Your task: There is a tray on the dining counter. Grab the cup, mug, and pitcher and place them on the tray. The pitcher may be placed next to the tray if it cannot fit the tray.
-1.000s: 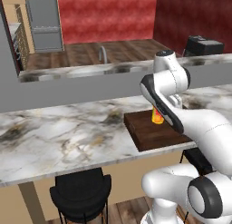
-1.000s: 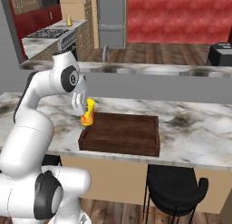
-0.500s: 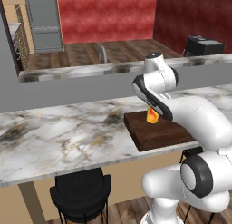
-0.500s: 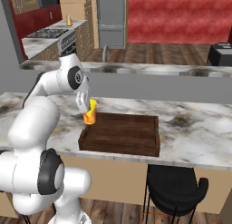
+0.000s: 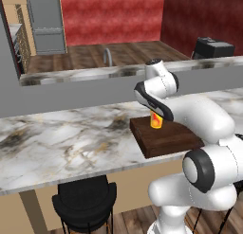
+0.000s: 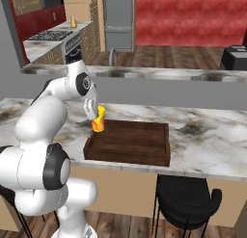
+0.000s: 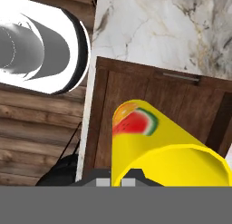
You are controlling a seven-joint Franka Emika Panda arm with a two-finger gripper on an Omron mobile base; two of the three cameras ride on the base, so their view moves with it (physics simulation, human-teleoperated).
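My gripper [image 6: 95, 117] is shut on the yellow cup [image 6: 99, 120], which has a red-orange mark on its side. The cup [image 5: 156, 121] stands upright, low over the far left corner of the dark brown wooden tray [image 5: 166, 138]. Whether it touches the tray floor I cannot tell. In the hand view the cup [image 7: 154, 141] rises between my fingertips, with the tray [image 7: 136, 91] below it. The tray [image 6: 130, 143] lies on the marble dining counter [image 6: 207, 136]. A small amber vessel [image 6: 73, 22], perhaps the pitcher, stands far off beside the stove. The mug is out of view.
A raised grey ledge [image 5: 71, 93] runs along the counter's far edge, with a sink faucet [image 5: 108, 55] behind it. Black stools [image 5: 85, 200] [image 6: 185, 203] stand under the near edge. Bare marble [image 5: 71, 133] stretches left of the tray.
The arm's upper links have swung round, and the cup has shifted only slightly over the tray's corner. My gripper has stayed shut on it.
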